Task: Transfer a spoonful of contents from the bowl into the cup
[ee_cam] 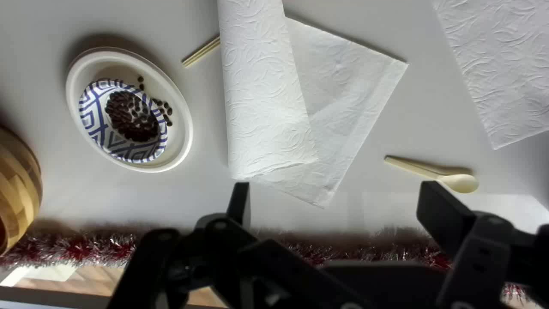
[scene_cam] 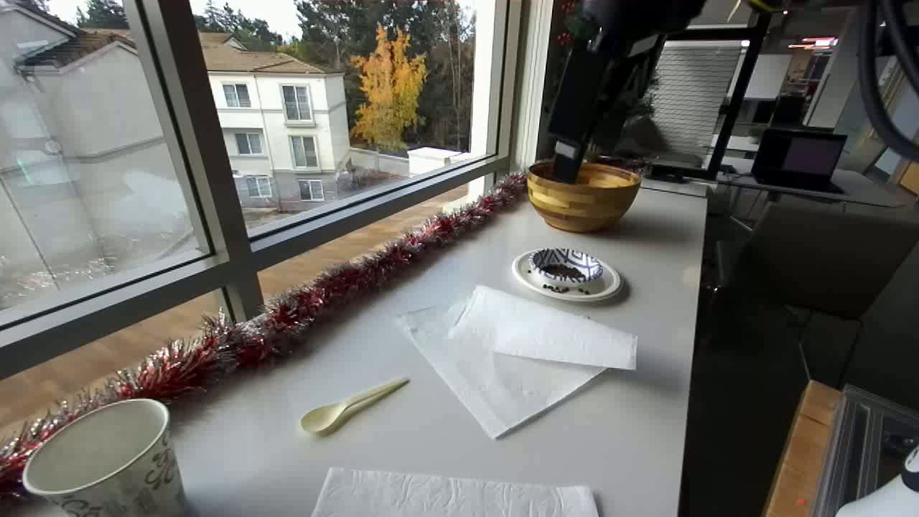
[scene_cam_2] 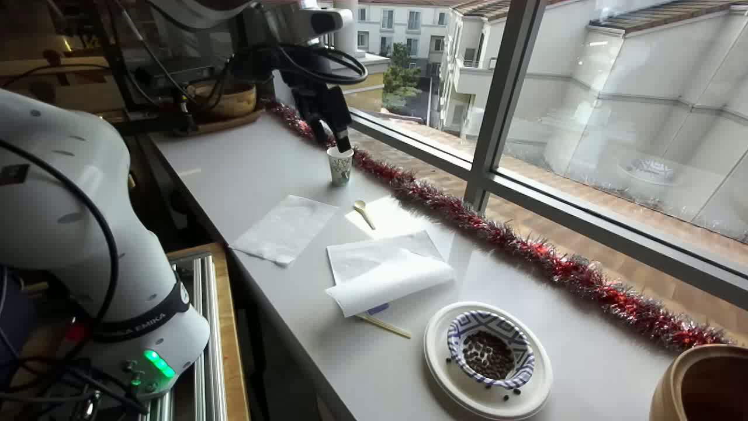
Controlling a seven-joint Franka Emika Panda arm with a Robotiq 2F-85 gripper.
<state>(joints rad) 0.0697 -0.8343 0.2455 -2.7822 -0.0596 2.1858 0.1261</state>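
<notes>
A paper bowl (scene_cam: pixel 590 268) with a blue geometric pattern holds dark beans (scene_cam_2: pixel 487 355). The cup (scene_cam_2: pixel 340 169), white paper with a printed pattern, stands upright near the window in both exterior views; the wrist view leaves it out. Between them a pale yellow plastic spoon (scene_cam: pixel 348 411) lies flat on the table, its scoop towards the cup. My gripper (ee_cam: pixel 334 195) hangs above the table with its jaws wide apart and nothing between them. In the wrist view, the spoon (ee_cam: pixel 459 182) appears just beyond the right finger. In an exterior view the fingertips (scene_cam_2: pixel 343 144) overlap the cup's rim.
The bowl sits on a white plate (ee_cam: pixel 185 139) with a few spilled beans. A folded paper towel (scene_cam_2: pixel 385 283) partly covers a pale handle (scene_cam_2: pixel 388 327). Another towel (scene_cam_2: pixel 280 231) lies nearer the cup. Tinsel (scene_cam: pixel 344 283) lines the window side; a wooden bowl (scene_cam: pixel 585 201) stands past the plate.
</notes>
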